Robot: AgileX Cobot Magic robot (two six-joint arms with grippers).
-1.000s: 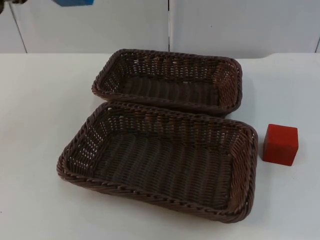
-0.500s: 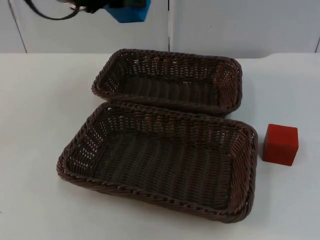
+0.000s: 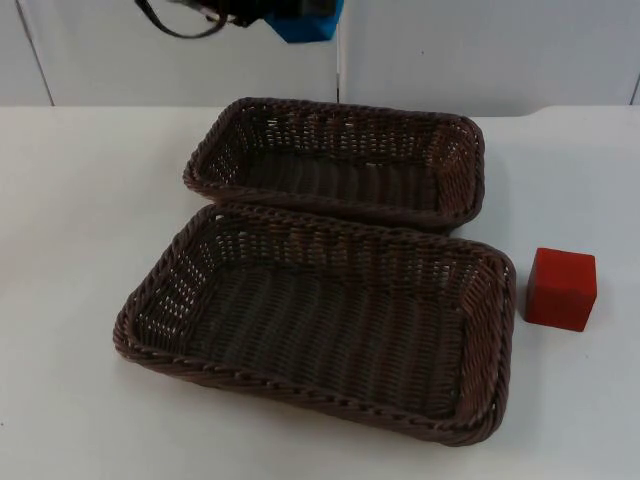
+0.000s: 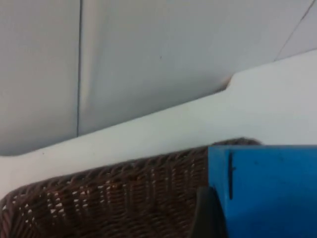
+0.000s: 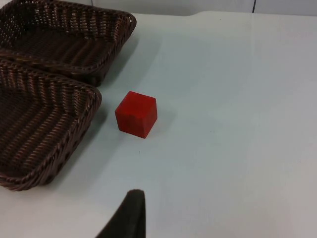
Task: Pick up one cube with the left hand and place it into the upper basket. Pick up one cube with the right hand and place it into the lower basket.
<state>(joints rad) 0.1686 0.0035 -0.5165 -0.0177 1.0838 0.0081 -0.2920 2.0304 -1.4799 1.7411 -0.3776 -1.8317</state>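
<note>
Blue and held aloft, the blue cube (image 3: 303,17) sits in the left claw (image 3: 270,12), whose fingers are closed on its sides, high above the worktop (image 3: 80,200) against the grey partition wall (image 3: 500,50). What the coming move turns on is that the upper basket (image 3: 338,160) lies below the cube and farther from the camera than it is. In the left wrist view the cube (image 4: 265,191) overlaps the basket's woven rim (image 4: 114,193), so the drop probably needs the claw carried further over the basket's middle and lowered.

The basket's long axis runs across the worktop, leaving plenty of room sideways. The lower basket (image 3: 325,320) sits just in front of it, their rims all but touching.

The red cube (image 3: 561,288) rests on the worktop just to the right of the lower basket, so the right arm is the nearer one. The right claw (image 5: 130,218) waits back from that cube; it is open.

No brand, label or readable writing appears on anything.
</note>
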